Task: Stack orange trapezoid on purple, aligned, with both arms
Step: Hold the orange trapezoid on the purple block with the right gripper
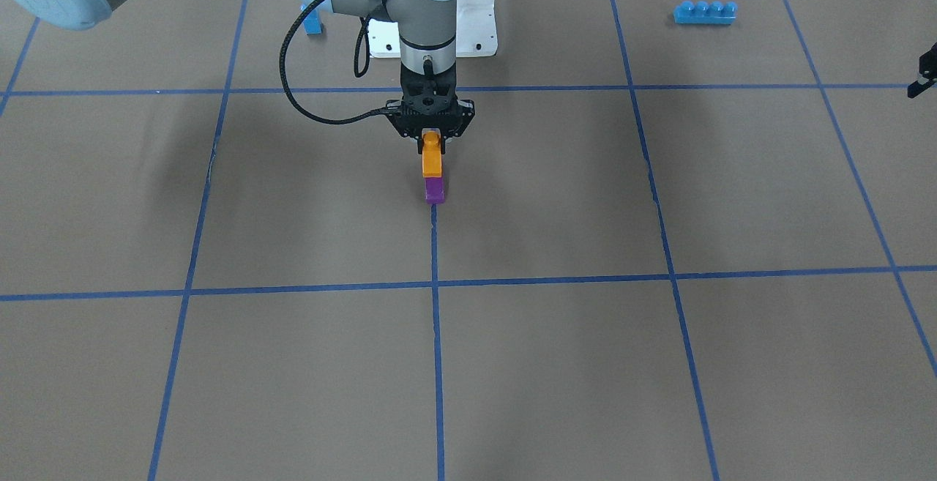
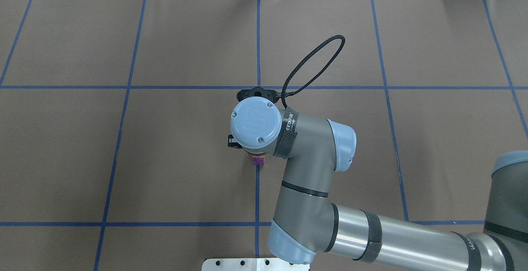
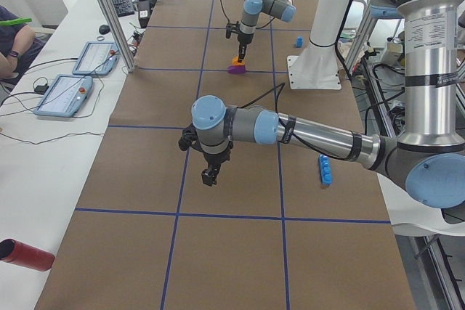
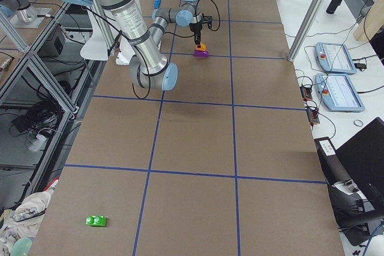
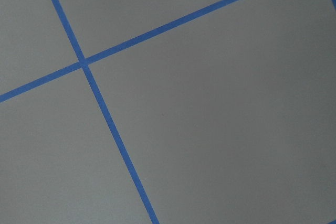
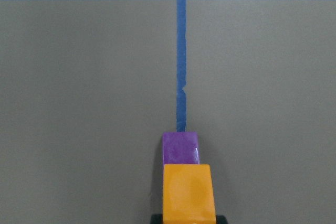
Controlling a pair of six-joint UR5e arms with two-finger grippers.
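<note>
One orange trapezoid, one purple block, one green block, one long blue brick, one small blue block, two arms.

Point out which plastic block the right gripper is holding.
The small glossy orange plastic block, the only one in the right gripper; it sits on the glossy purple plastic block. The long blue four-stud brick lies far off, untouched.

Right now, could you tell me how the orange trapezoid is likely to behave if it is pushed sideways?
The orange trapezoid looks like hard glossy plastic, so it is probably stiff, light and slippery. It appears to rest on the purple block, a tall narrow stack, so a side push may tip both. The right gripper grips its top, likely steadying it.
</note>
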